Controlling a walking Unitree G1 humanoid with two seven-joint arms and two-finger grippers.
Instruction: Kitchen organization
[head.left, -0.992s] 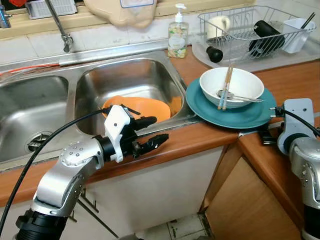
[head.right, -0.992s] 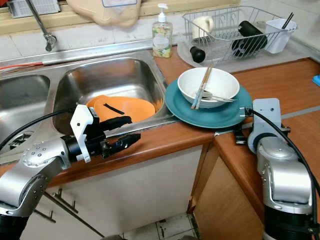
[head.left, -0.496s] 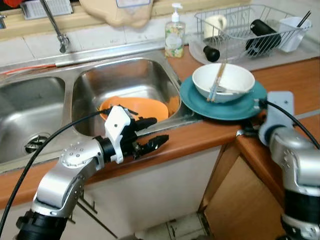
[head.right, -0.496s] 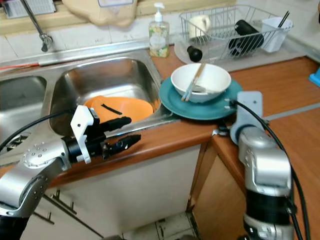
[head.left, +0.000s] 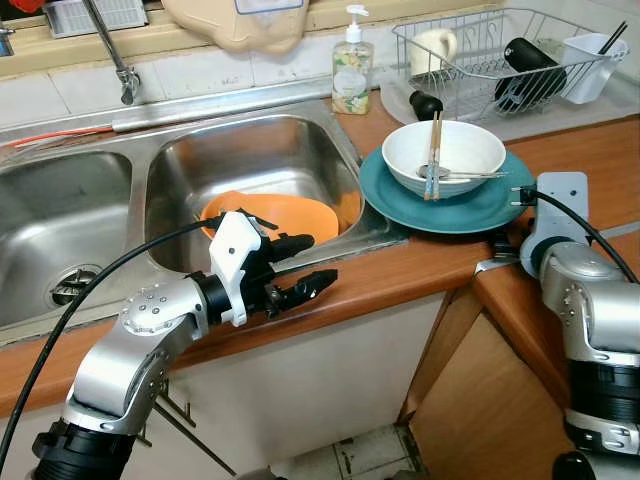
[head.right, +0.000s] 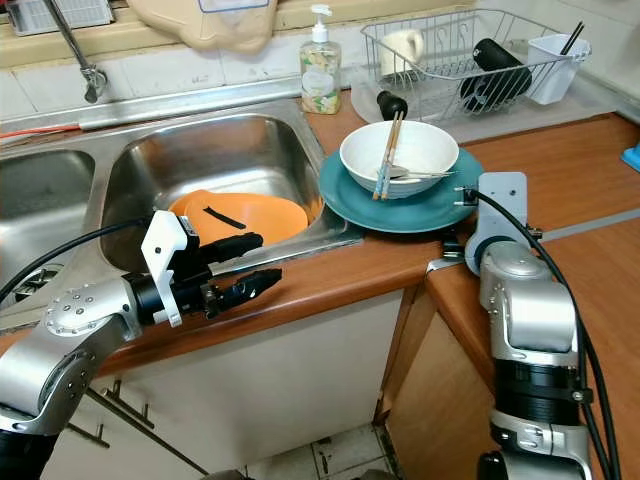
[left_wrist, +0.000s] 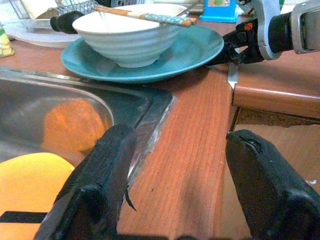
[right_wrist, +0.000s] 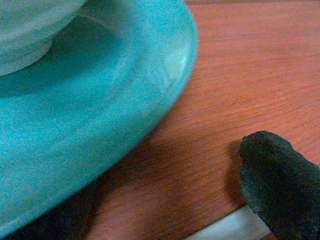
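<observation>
The round teal ceramic plate has slid back from the tabletop's front edge; right gripper, open, straddles its rim, suggesting repositioning; left gripper hovers open.

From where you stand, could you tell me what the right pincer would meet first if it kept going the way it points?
Most likely the rim of the teal plate. The right pincer sits low on the wooden counter, open, close to the plate's edge.
</observation>
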